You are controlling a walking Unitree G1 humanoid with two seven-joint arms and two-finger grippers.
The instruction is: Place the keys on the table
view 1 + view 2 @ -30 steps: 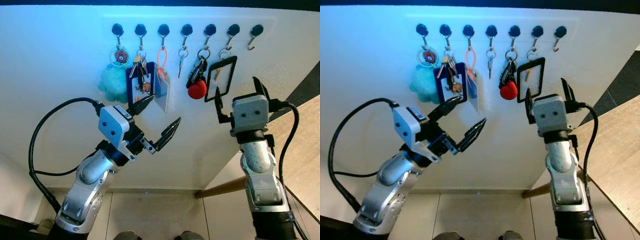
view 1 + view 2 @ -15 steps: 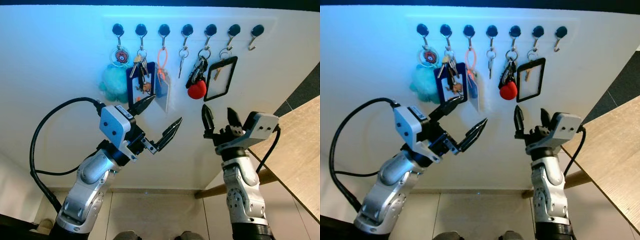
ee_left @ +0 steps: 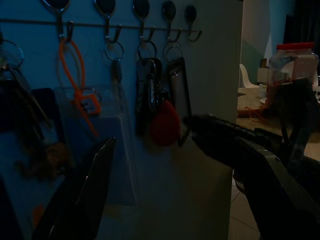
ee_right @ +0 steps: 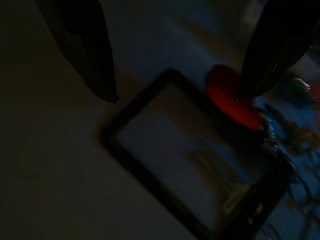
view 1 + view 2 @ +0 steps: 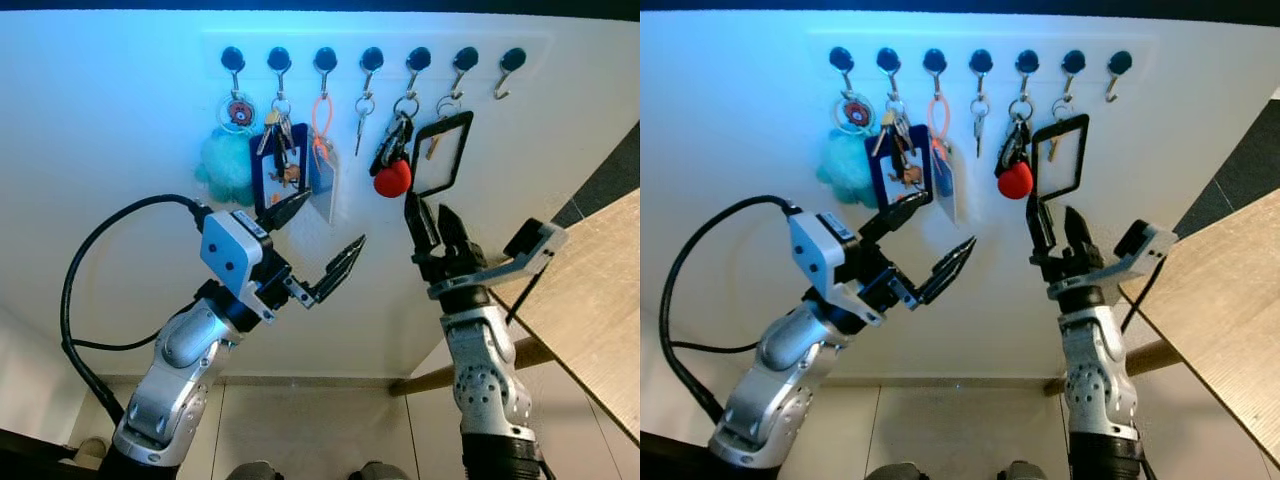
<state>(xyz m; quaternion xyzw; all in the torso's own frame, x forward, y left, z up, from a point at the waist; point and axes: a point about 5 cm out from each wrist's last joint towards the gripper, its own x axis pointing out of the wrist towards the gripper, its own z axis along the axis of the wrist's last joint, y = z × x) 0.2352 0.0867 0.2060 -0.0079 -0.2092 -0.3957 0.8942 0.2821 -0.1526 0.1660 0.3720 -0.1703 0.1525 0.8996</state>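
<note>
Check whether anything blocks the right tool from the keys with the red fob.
Nothing visible does. The right tool is open just below the bunch of keys with the round red fob; the black-framed clear card holder hangs close beside them on the neighbouring hook.

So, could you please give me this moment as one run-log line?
stage: reach | right gripper: open below black card holder | left gripper: open, idle | table: nothing placed

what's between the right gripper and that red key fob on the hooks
Nothing: in the left eye view only bare white wall separates the open right gripper from the red key fob just above it. The black-framed card holder hangs beside that gap.
</note>
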